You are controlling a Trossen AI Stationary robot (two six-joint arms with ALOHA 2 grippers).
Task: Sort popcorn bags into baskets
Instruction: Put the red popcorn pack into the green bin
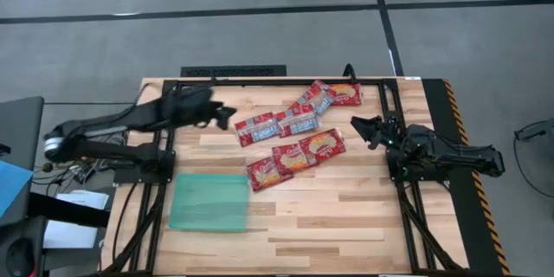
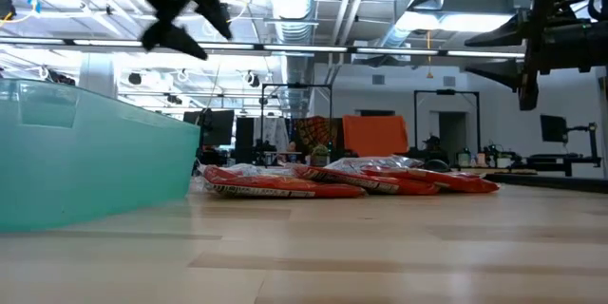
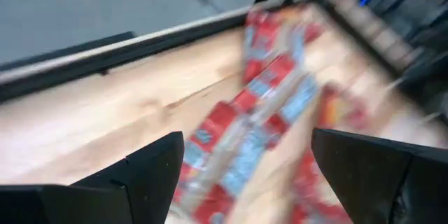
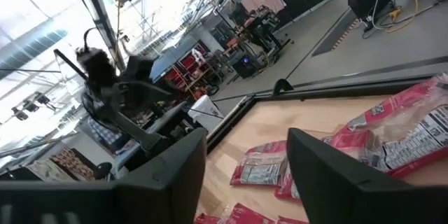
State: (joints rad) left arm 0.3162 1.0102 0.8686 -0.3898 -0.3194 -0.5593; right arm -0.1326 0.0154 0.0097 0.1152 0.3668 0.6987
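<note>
1. We are working over a pale wooden plank tabletop [image 1: 346, 216] framed by black rails, and nothing on it is sorted yet.
2. We are looking at the shallow teal-green rectangular plastic basket [image 1: 208, 201], which is lying empty on the near left part of the tabletop, just beside the nearest packet and apart from the others.
3. We are seeing the flat red popcorn bags [image 1: 294, 138] with their tan pictures spread in a loose cluster across the middle and far side; about seven, several overlapping or touching, some turned to a silver-blue face.
4. We are holding the left gripper [image 1: 223, 118] in the air just beside the leftmost bag of the cluster, its fingers spread apart and holding nothing; the left wrist view is showing bags between the two dark fingers [image 3: 150, 175].
5. We are keeping the right gripper [image 1: 362, 129] raised at the right edge of the cluster, fingers apart and empty, apparently waiting.
6. We are judging the main risk to be the overlap: closing on one bag may be dragging or lifting a neighbour too.
7. We are also judging that flat, slick packets may be slipping from a shallow pinch, and that the basket's low wall may be letting a dropped bag slide out.
</note>
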